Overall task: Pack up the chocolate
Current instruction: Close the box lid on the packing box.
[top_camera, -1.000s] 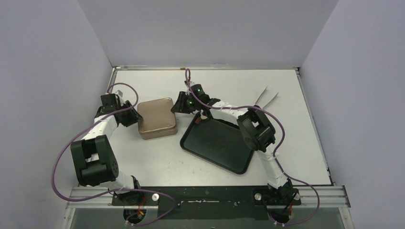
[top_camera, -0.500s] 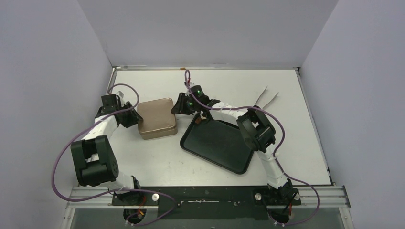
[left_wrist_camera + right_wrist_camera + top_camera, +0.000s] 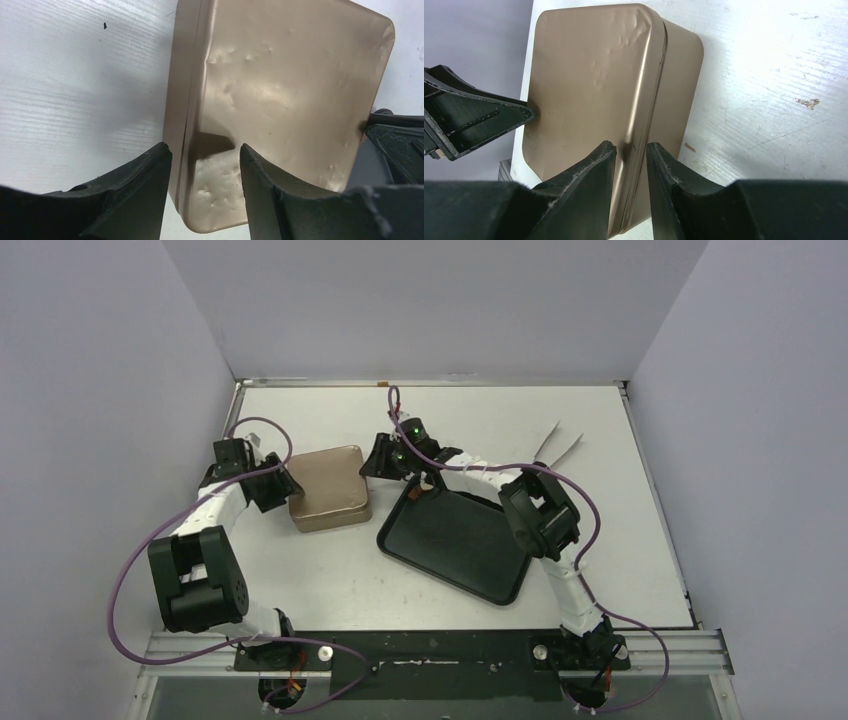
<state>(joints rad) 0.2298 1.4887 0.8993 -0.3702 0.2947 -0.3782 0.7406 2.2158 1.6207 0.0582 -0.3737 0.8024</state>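
honestly, starting from the near side: the black tray is closest to the arm bases. it lies at an angle on the table, right of centre. the chocolate doesn't show in any of the three views. my guess is it's inside the tin, but nothing here proves that.

just past the tray, to the left, is the gold-brown tin with its lid seated on top. both arms meet there, one on each side. the left gripper straddles the tin's left edge with one finger down beside the wall and the other over the lid. the jaws are clearly apart, with slack between them, so it's not clamping anything. the right gripper is on the opposite edge with its jaws set narrow around the lid's rim. i can't tell whether it's actually pinching the rim or just hovering over it.

furthest out, well apart from all this near the right wall, there's a pale pair of tweezers.

so with the lid on and no pieces in sight, i'd say this is the closing end of the job. what's left is seating the lid and letting go. the next move needs a straight pull away from the tin so no finger snags the lip and drags the tin or pops a corner up. the dented lid might not sit flush either.
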